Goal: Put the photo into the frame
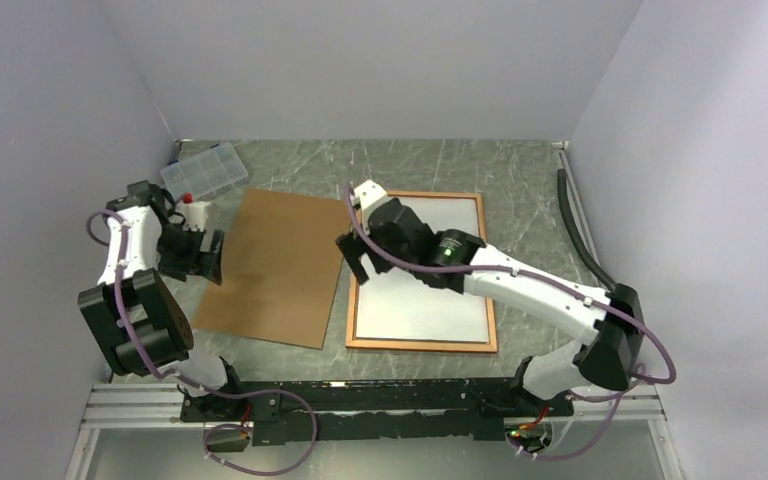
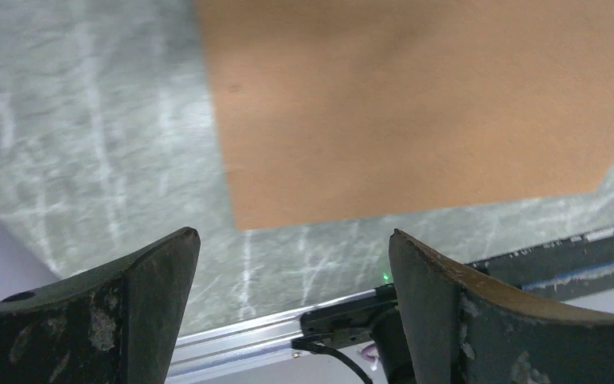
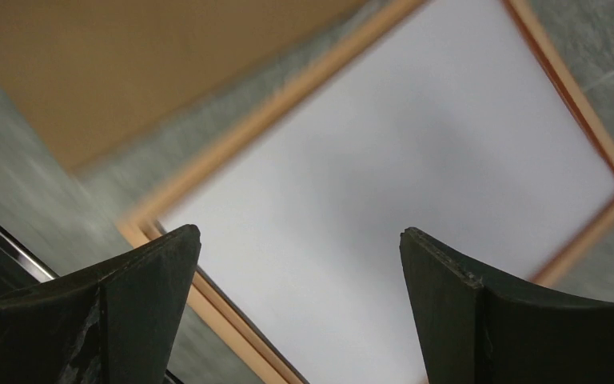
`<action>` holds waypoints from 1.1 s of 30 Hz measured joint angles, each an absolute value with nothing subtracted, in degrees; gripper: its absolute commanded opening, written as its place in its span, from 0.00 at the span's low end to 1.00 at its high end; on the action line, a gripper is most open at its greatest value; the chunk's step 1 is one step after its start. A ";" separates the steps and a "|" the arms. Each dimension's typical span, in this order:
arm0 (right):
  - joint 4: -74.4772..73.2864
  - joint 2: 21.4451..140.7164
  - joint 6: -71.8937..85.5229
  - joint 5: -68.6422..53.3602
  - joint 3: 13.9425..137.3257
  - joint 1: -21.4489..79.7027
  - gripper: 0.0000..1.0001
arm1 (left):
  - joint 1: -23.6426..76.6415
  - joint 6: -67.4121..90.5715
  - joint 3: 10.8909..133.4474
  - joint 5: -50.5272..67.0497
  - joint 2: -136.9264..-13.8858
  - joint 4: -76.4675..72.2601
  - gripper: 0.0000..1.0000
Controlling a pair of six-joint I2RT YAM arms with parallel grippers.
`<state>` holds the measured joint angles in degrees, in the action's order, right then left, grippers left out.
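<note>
Marble tabletop (image 1: 410, 160); left pincer (image 2: 292, 233), right pincer (image 3: 297, 230) spread, empty; frame (image 1: 420, 345) encloses white sheet (image 1: 420, 300), blurred in wrist view.

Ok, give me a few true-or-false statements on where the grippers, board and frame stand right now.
1. Both the left gripper and right gripper are open and empty. True.
2. The backing board lies on top of the frame. False: it lies on the table to its left.
3. The right gripper hovers over the frame. True.
4. The frame's opening shows a sunset picture. False: it shows plain white.
</note>
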<state>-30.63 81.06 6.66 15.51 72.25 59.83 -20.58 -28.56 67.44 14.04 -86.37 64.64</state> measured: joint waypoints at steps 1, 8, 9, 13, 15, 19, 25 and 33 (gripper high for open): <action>-29.28 81.62 9.08 14.63 73.12 58.94 1.00 | -22.09 -28.86 68.60 13.78 -87.02 64.45 0.93; -23.38 99.31 29.56 10.81 83.05 59.05 1.00 | -33.21 -30.76 72.16 10.72 -93.49 60.60 0.79; -23.22 101.93 32.40 10.09 83.29 59.24 1.00 | -34.30 -30.83 72.14 10.15 -94.37 59.96 0.77; -23.57 109.78 41.41 9.04 83.40 59.77 1.00 | -35.42 -30.55 71.09 8.16 -95.88 56.45 0.71; -23.68 111.94 44.62 8.86 83.40 59.99 1.00 | -35.14 -29.74 70.94 7.70 -96.73 55.18 0.70; -23.70 113.78 49.10 8.47 84.38 60.07 1.00 | -33.85 -27.64 70.94 6.96 -99.94 52.36 0.68; -22.13 117.49 53.25 8.40 86.87 59.44 1.00 | -29.19 -24.47 70.94 6.04 -103.02 49.91 0.67; -22.65 118.85 56.60 10.44 86.67 58.57 1.00 | -22.83 -21.43 70.61 4.91 -103.35 47.83 0.63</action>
<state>-22.65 118.85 56.60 10.44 86.67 58.57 -22.83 -21.43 70.61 4.91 -103.35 47.83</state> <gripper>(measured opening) 0.997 0.653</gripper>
